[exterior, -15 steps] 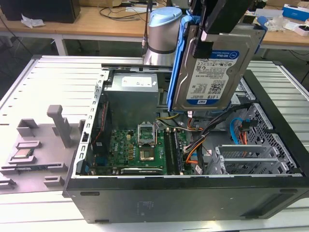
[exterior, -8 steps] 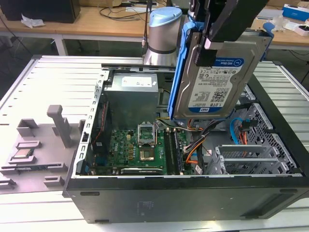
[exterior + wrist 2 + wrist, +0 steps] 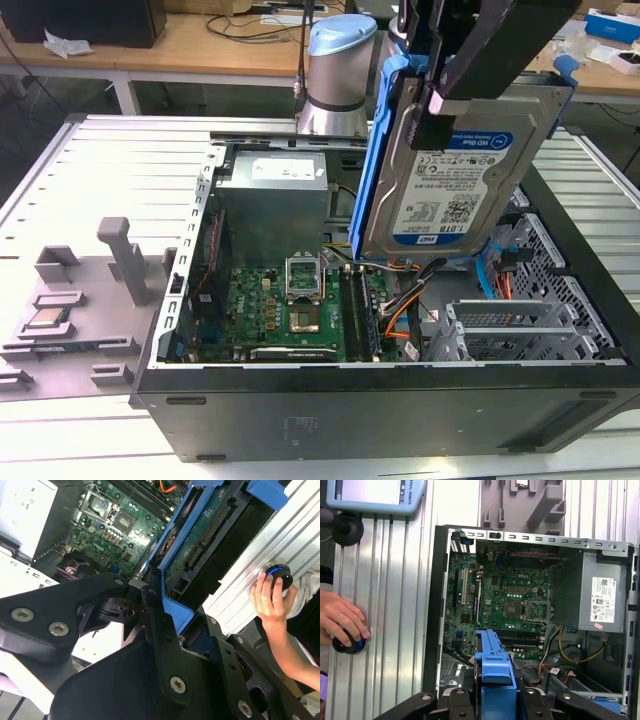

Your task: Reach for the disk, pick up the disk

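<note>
The disk (image 3: 455, 185), a silver hard drive with a blue-and-white label and blue plastic rails, hangs tilted on edge above the open computer case (image 3: 380, 400). My gripper (image 3: 432, 95) is shut on its upper edge, coming down from above. The second wrist view has the drive's green circuit-board underside (image 3: 200, 545) and a blue rail running out from between my black fingers (image 3: 150, 615). In the first wrist view the blue rail end (image 3: 493, 667) sits clamped between the fingers (image 3: 457, 702), over the motherboard (image 3: 505, 600).
Inside the case are the motherboard (image 3: 290, 305), a grey power supply (image 3: 275, 195) and drive cages (image 3: 510, 330). A grey fixture holding a processor chip (image 3: 45, 320) lies at the exterior view's left. A person's hand (image 3: 340, 620) rests on a round knob on the ribbed table.
</note>
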You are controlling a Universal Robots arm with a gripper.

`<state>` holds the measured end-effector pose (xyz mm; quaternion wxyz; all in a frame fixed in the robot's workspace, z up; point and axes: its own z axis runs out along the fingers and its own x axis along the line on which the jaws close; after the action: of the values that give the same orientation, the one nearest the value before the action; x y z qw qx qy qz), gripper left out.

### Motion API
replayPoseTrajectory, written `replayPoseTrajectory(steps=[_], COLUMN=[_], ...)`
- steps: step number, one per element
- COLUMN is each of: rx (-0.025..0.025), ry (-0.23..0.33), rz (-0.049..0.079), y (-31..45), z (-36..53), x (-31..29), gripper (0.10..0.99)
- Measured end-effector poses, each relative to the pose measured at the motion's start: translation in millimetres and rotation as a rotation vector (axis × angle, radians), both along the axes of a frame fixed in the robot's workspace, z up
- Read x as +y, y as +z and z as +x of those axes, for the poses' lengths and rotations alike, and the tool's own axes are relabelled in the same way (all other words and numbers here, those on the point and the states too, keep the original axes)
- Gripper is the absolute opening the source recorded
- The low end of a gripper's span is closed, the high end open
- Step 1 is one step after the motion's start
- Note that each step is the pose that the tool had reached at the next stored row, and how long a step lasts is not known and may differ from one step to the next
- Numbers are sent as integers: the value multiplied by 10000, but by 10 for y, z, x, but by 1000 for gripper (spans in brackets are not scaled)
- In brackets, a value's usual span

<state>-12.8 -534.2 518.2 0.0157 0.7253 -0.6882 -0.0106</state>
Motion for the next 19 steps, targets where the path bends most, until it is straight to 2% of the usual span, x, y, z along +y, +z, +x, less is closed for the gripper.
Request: replayPoseTrajectory(steps=[5,19], rx=[0,0], ry=[0,0], rz=[0,0], y=[-2,-7], z=[0,0], x=[-112,-331], gripper=[373,373])
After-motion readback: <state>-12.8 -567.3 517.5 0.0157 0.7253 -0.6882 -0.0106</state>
